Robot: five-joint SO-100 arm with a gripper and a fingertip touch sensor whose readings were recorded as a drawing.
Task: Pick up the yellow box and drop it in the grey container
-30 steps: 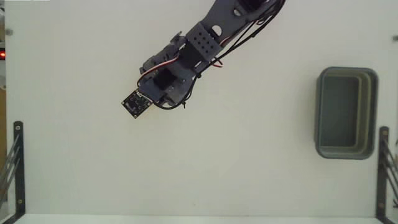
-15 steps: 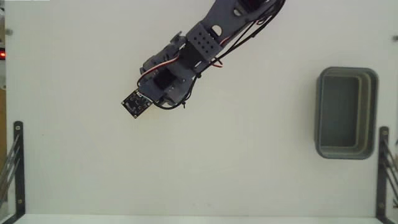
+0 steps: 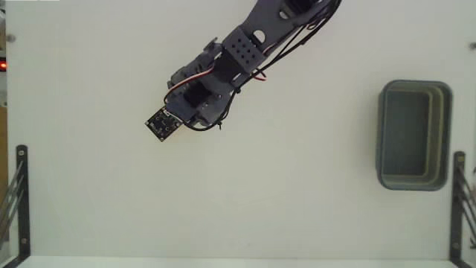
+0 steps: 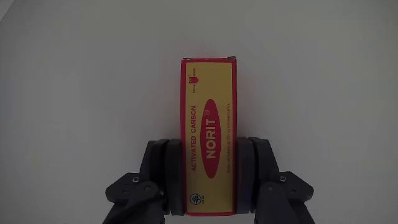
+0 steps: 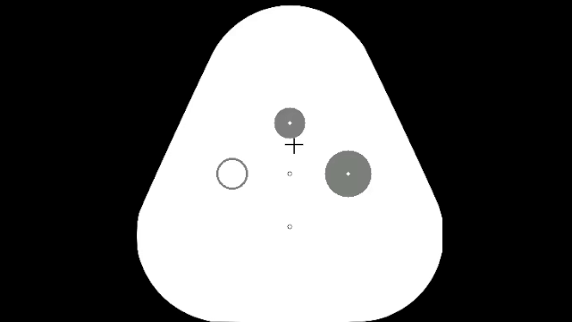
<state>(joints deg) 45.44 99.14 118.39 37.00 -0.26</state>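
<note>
In the wrist view the yellow box [image 4: 209, 124] with its red oval label lies flat on the white table, long side pointing away from the camera. My gripper [image 4: 209, 152] is shut on the box's near half, one dark finger [image 4: 163, 165] pressed against each long side. From the fixed view above, my arm [image 3: 238, 48] reaches in from the top and its wrist covers both box and fingers. The grey container [image 3: 413, 85] stands empty at the far right of that view, well away from the arm.
Black metal brackets stand at the table's left edge [image 3: 21, 201] and right edge [image 3: 457, 201] in the fixed view, the right one just below the container. The wrist camera board [image 3: 163, 124] sticks out at the arm's lower left.
</note>
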